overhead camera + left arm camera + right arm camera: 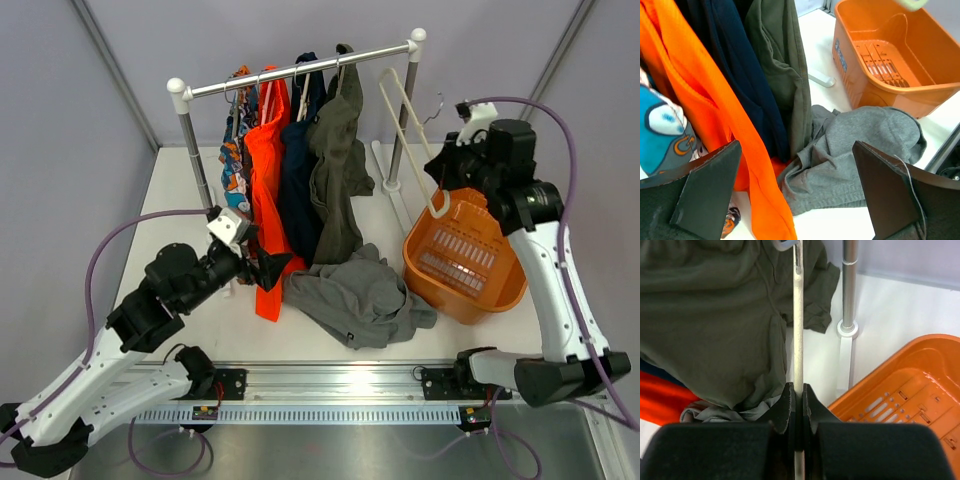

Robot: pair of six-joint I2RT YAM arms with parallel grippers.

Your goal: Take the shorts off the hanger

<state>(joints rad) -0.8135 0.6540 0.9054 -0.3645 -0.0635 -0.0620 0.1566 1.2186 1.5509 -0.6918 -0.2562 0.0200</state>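
The mid-grey shorts lie crumpled on the table, off any hanger; they also show in the left wrist view. The dark olive-green shorts hang from the rack rail, and show in the wrist views. My right gripper is shut on the thin bar of an empty white hanger, held tilted above the basket, right of the rack. My left gripper is open and empty, high beside the orange pair, its jaws framing the grey shorts from a distance.
An orange pair, a navy pair and a patterned garment hang left of the olive shorts. An orange basket stands at the right, against the grey shorts. The rack's right post stands behind it.
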